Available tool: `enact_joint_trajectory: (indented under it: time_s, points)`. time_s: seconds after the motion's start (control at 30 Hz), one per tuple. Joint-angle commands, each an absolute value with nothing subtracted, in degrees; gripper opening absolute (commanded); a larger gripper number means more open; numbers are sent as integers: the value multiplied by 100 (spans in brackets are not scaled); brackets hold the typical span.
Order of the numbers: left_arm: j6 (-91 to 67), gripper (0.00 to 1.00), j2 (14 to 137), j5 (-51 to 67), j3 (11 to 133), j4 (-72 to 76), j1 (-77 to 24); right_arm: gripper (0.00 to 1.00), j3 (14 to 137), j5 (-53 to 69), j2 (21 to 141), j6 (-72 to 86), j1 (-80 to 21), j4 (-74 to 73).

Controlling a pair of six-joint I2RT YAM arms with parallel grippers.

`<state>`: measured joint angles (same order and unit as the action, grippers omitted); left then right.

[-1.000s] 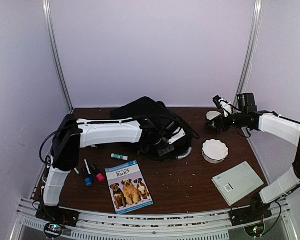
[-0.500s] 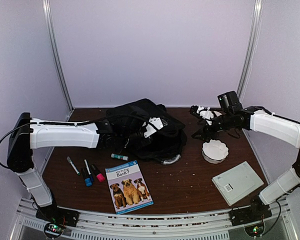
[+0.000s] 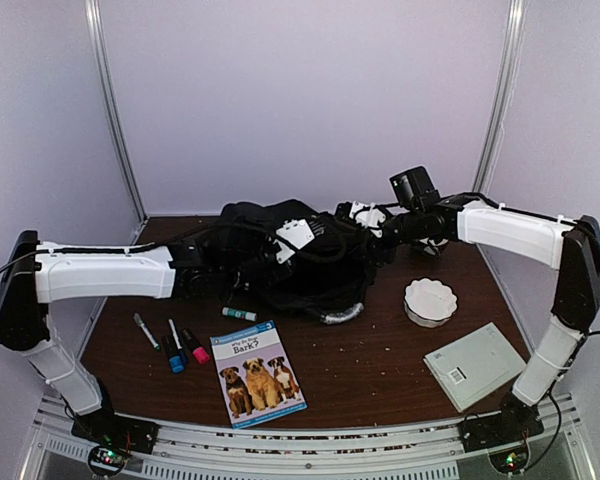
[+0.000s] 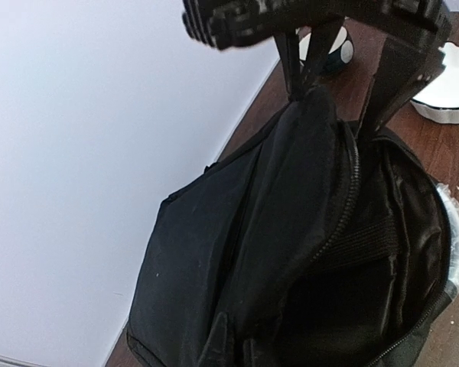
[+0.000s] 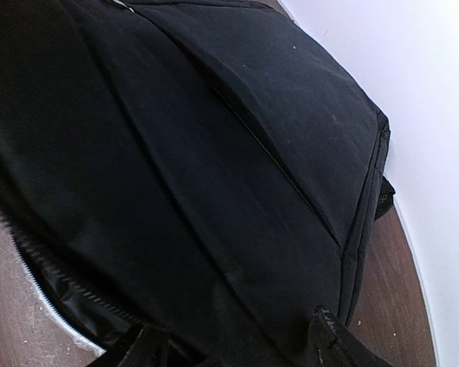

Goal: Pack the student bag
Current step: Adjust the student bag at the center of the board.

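The student bag [image 3: 315,285] is a big black backpack at the back middle of the table, its main zip open and the dark inside showing in the left wrist view [image 4: 367,252]. My left gripper [image 3: 290,245] reaches in from the left and is shut on the bag's fabric near the opening [image 4: 237,348]. My right gripper [image 3: 354,228] comes from the right. It is open, with its fingers [image 4: 389,76] astride the bag's top edge. In the right wrist view the bag's black outer panel [image 5: 214,153] fills the space between the spread jaws [image 5: 233,345].
A dog picture book [image 3: 255,372], several markers [image 3: 175,345] and a glue stick [image 3: 238,314] lie at the front left. A white scalloped bowl [image 3: 430,300] and a grey-green flat book [image 3: 475,365] lie at the right. A small dark and white thing [image 4: 338,47] sits to the right of the bag, at the back.
My left gripper has drawn the bag to the left and raised its edge. My right arm has swung left from the back right corner to the bag's top.
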<state>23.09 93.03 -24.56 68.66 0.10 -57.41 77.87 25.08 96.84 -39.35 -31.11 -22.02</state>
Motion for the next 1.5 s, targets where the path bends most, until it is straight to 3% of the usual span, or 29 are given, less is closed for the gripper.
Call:
enact_joint_trajectory:
  time_s: [0.0,0.23,0.27,0.33,0.37,0.47,0.73,1.07,1.2,1.33,1.47]
  points:
    - [2389,0,8843,-2358,6755,810,-5730,59,8074,2436,9961,-3816,-3155,-1984]
    - [2289,0,8873,-2433,6545,825,-5675,12,8419,2209,10024,-3422,-3188,-1835]
    - [2234,5,8921,-2411,6540,792,-5644,8,8405,2131,9983,-3404,-3195,-1841]
    - [2095,43,9070,-2316,6616,684,-5558,4,8357,1987,9872,-3367,-3212,-1877]
    - [2032,53,9164,-2284,6667,652,-5515,4,8320,1964,9804,-3366,-3228,-1932]
    - [1961,66,9445,-2254,6776,774,-5394,4,8157,1889,9630,-3331,-3280,-2031]
    - [1916,66,10144,-1491,7140,1172,-5044,3,8039,1468,9565,-2719,-3482,-2357]
    - [1850,46,10387,-1149,7260,1323,-4922,7,7656,1584,9547,-2772,-3472,-2353]
    - [1745,43,10276,-959,7119,1287,-4922,9,7699,1765,9562,-2815,-3476,-2500]
    - [1623,43,10106,-782,6987,1197,-4922,9,7727,1796,9584,-2981,-3463,-2706]
    - [1489,48,9904,-785,6829,912,-4962,9,7628,1934,9519,-3081,-3463,-2896]
